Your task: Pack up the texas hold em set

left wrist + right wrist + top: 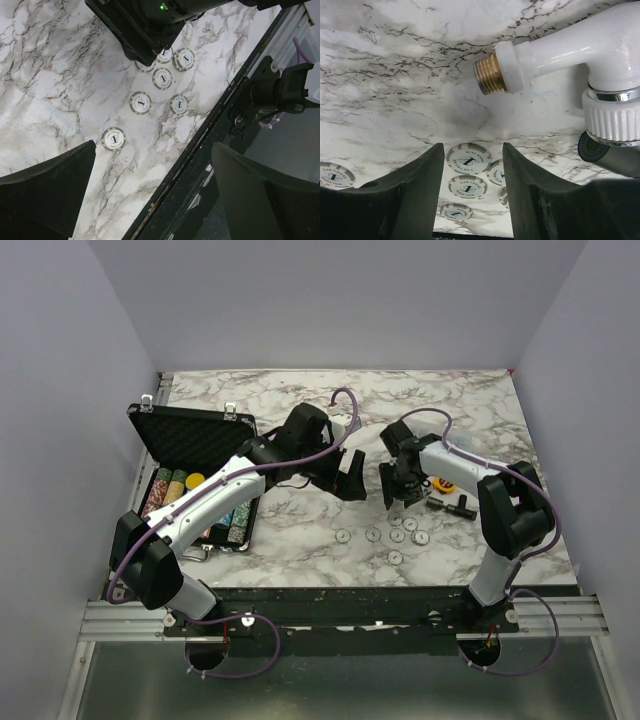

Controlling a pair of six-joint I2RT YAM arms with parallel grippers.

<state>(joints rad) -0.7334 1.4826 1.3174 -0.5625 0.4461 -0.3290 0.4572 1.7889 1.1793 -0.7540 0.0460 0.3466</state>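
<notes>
The black hinged case [195,435] lies open at the left, with rows of coloured chips [185,502] in its base. Several small white round chips [396,535] lie loose on the marble; they also show in the left wrist view [140,102]. My right gripper [402,497] hangs open just above their far end, and a white chip [468,158] lies between its fingers [415,195]. My left gripper [350,476] is open and empty above the marble, left of the right gripper. It also shows in the left wrist view [155,195]. The red card box is out of view.
An orange ring [442,486] with black tools [455,506] lies right of the right gripper. A white tube with a brass end [530,62] shows beyond the right fingers, with a dark disc [590,146] beside it. The table's black front edge [200,145] runs near the chips.
</notes>
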